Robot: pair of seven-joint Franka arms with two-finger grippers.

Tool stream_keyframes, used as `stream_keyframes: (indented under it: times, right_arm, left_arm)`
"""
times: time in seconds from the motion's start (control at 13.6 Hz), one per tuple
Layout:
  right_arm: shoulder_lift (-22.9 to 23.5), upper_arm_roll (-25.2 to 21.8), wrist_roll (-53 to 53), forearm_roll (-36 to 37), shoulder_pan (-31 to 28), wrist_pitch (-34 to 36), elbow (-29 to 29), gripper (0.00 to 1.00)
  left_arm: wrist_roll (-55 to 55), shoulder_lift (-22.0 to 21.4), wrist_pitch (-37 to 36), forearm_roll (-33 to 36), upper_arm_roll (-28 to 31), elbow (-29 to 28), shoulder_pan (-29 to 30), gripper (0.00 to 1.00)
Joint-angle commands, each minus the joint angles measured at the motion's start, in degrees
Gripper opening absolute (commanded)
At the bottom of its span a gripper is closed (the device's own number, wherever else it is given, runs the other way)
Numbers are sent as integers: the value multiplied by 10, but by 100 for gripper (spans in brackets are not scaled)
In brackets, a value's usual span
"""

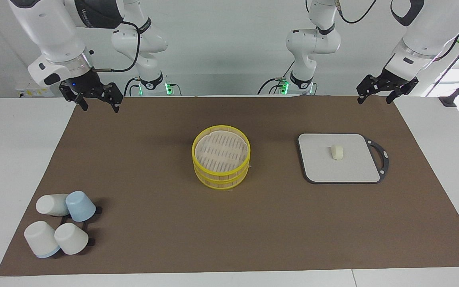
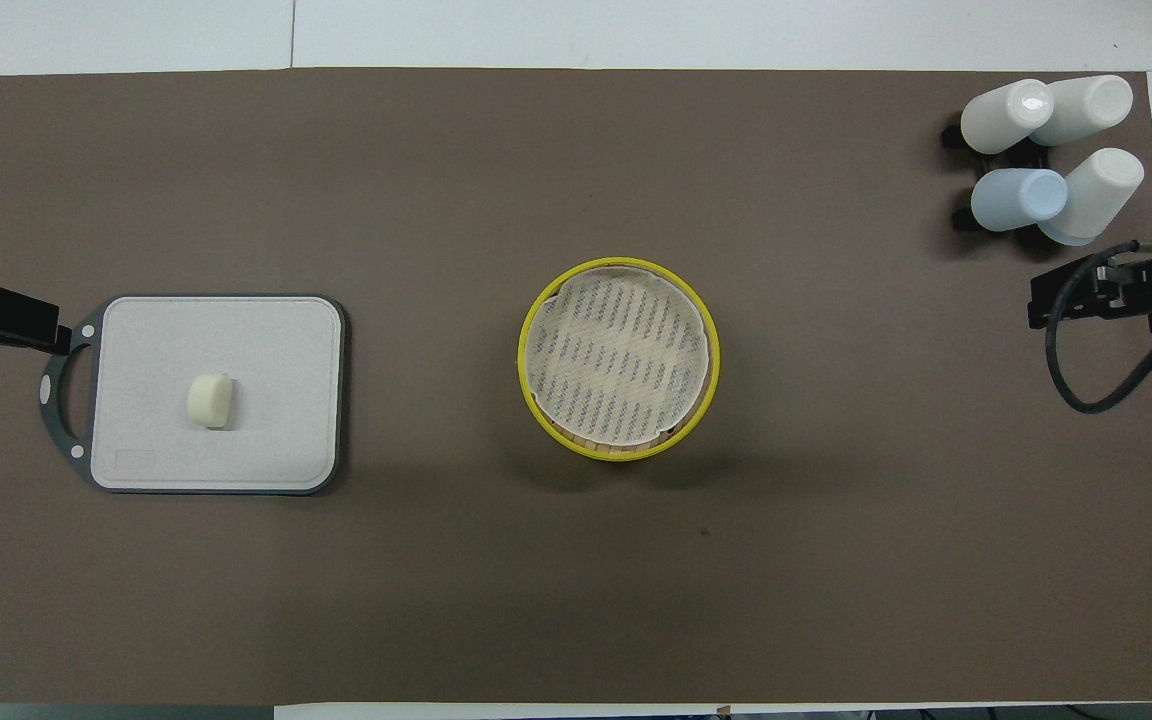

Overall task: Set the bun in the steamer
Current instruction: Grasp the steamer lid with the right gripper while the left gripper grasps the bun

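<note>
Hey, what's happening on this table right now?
Nothing is being handled yet. The bun lies on the grey board, toward the left arm's end, and the steamer stands mid-table beside it. The left pincer and right pincer both hang open and empty over the mat's short ends.

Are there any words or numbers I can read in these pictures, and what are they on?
Right arm's dark upper casing: pale lettering, too blurred to read.
Round badges on the two arm bases: a mark on each, too small to read.
Board: a faint stamped corner patch, unreadable.
Bun, steamer, cups: no writing.
</note>
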State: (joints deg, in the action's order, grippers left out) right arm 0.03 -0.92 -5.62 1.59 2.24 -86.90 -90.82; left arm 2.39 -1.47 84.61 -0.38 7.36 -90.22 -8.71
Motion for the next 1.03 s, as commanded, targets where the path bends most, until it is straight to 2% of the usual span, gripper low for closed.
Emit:
stream_keyframes:
  times: [0.0, 0.37, 0.59, 0.66, 0.81, 0.88, 0.95]
  right_arm:
    - [-6, 0, 15, -8, -2, -5, -4, 100]
    - [-11, 2, 19, -6, 0, 23, -8, 100]
    - [-16, 26, 28, -11, 56, 18, -8, 100]
    - [-13, 28, 21, -38, 85, -14, -9, 100]
    - [25, 29, -40, -55, 156, -73, 1, 100]
    - [57, 29, -94, -52, 195, -86, 16, 100]
    - [114, 29, -164, -48, 239, -103, 65, 100]
  left_arm:
    - [-3, -8, 6, 1, -3, -3, 3, 100]
    - [1, -12, 10, 2, -3, -14, 4, 100]
    - [2, -30, 34, 2, -3, -50, 7, 100]
    - [2, -34, 42, 2, -2, -63, 8, 100]
    - [17, -60, 85, 2, -1, -141, 10, 100]
    - [33, -89, 155, 3, 1, -229, 11, 100]
    - [47, -112, 239, 3, 1, -313, 22, 100]
